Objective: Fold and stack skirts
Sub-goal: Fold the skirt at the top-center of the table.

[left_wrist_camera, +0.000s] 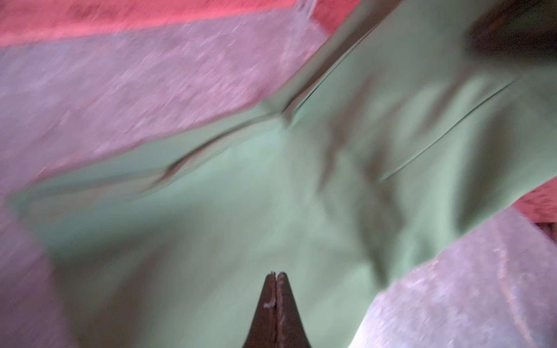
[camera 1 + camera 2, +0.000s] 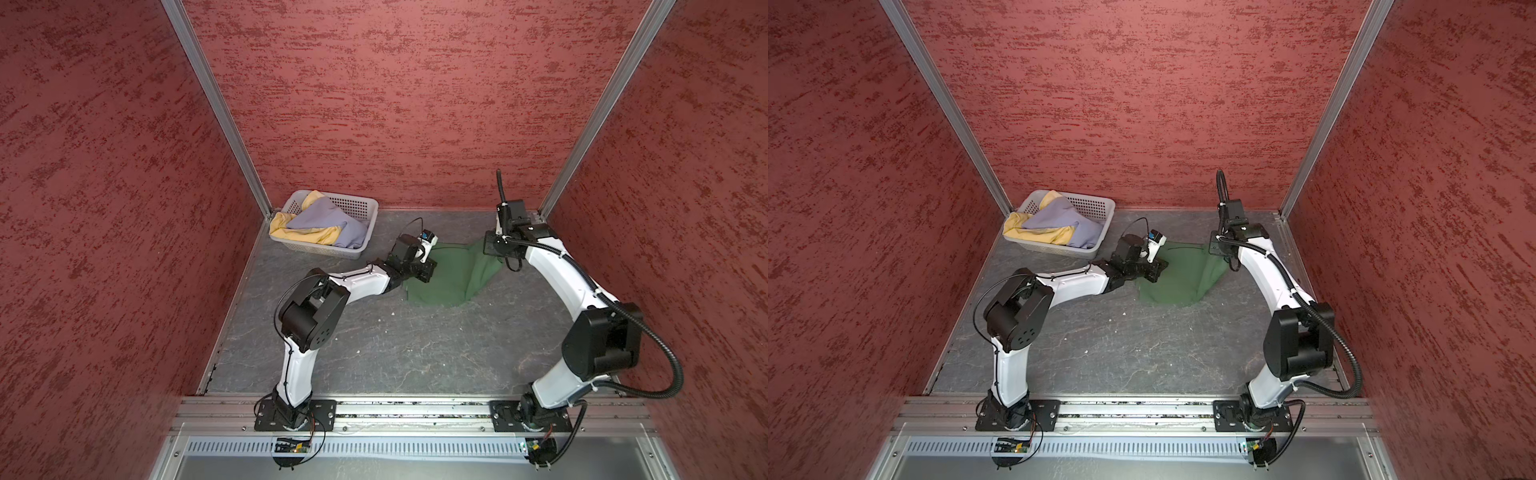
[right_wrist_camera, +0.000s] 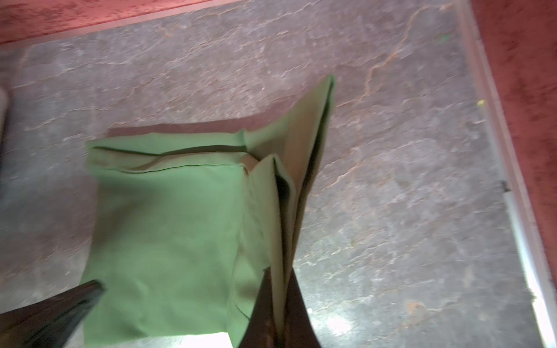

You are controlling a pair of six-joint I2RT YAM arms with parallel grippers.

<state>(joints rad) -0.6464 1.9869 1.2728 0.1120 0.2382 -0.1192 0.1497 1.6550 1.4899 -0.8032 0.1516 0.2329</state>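
On table (image 2: 415,345), green skirt (image 2: 449,278); lavender skirt (image 2: 324,220) atop yellow skirt (image 2: 286,230) in basket (image 2: 355,205).

The yellow skirt (image 2: 286,228) lies mostly hidden beneath the lavender skirt (image 2: 326,220) in the basket (image 2: 358,205)

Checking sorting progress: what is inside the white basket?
A lavender-grey skirt lies crumpled over a yellow skirt. Anything beneath them in the basket is covered.

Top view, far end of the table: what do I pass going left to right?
White basket, holding the yellow skirt and lavender skirt → left gripper → green skirt → right gripper.
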